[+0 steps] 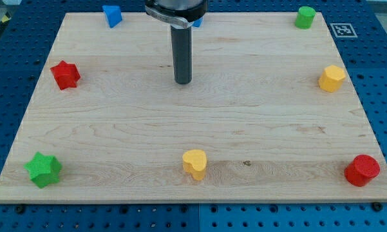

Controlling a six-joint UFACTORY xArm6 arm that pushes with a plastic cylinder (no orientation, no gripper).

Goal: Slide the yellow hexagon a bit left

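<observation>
The yellow hexagon (331, 78) sits near the board's right edge, in the upper half. My tip (183, 82) stands on the board at upper centre, far to the left of the hexagon and apart from every block. The dark rod rises straight up from the tip to the arm's mount at the view's top.
A yellow heart (194, 163) lies at bottom centre. A red cylinder (362, 170) is at bottom right, a green cylinder (304, 17) at top right. A green star (44, 169) is at bottom left, a red star (65, 75) at left. A blue block (112, 15) is at top left; another blue block (197, 22) is half hidden behind the rod.
</observation>
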